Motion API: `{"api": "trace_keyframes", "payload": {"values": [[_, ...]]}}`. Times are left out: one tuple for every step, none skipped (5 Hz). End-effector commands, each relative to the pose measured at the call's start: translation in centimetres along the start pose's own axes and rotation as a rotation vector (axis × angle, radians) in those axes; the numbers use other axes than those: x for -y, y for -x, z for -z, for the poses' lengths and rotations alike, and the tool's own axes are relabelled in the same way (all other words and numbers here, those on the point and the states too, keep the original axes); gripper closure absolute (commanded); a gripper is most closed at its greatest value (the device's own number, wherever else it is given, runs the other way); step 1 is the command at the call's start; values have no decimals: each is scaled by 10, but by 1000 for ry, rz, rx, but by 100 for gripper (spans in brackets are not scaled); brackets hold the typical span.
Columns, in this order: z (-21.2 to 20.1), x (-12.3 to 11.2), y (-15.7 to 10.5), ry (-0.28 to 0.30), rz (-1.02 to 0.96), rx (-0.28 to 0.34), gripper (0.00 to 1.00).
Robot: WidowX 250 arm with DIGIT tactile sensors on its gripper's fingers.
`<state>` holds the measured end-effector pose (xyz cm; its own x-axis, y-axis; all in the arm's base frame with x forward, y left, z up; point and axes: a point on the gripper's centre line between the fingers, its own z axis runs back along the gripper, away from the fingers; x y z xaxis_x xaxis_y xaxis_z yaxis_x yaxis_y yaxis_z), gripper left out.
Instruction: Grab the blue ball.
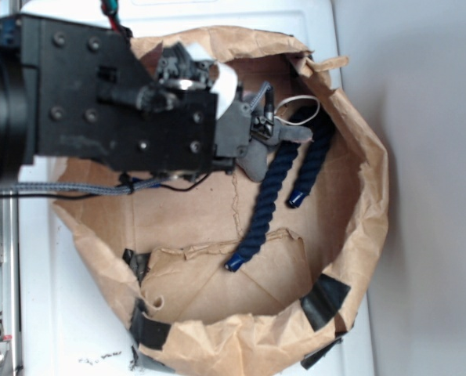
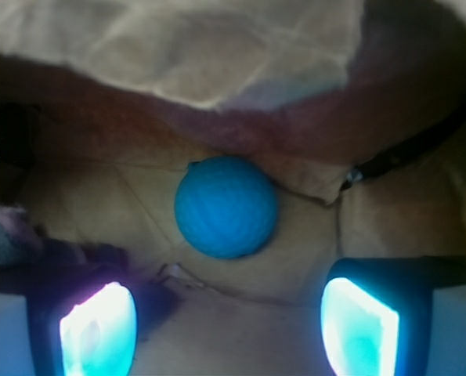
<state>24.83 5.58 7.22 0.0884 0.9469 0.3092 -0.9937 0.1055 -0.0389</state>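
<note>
Item: ball (image 2: 225, 207). Teal-blue, faintly ribbed, resting on the brown paper floor of the bag (image 1: 366, 211), ahead of the pincer (image 2: 229, 325) and roughly centred between its two fingers (image 2: 99, 329).

Item: pincer. Spread wide; nothing pinched. Your fingers sit either side of the wrist view's lower edge, apart from the ball.

Progress: you are lined up, by the look of it, but the grasp is not yet made. Left for you: advance until the ball lies between the fingers, then close.

Wrist view only: the ball, and the gap between the fingers.

Exterior view only: the arm (image 1: 99, 94) reaching into the bag, a navy rope (image 1: 268, 207) lying across the floor, black tape (image 1: 325, 301) on the bag's rim, the white bench (image 1: 68, 313) beneath. The ball is hidden there, probably behind the arm.
</note>
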Motion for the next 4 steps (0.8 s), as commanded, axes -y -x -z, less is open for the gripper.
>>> {"api": "trace_keyframes", "payload": {"values": [[15, 2, -5, 43, -100, 34, 0], [29, 6, -6, -34, -168, 83, 0], [36, 3, -16, -149, -205, 146, 0], [46, 4, -19, -106, -229, 134, 0]]}}
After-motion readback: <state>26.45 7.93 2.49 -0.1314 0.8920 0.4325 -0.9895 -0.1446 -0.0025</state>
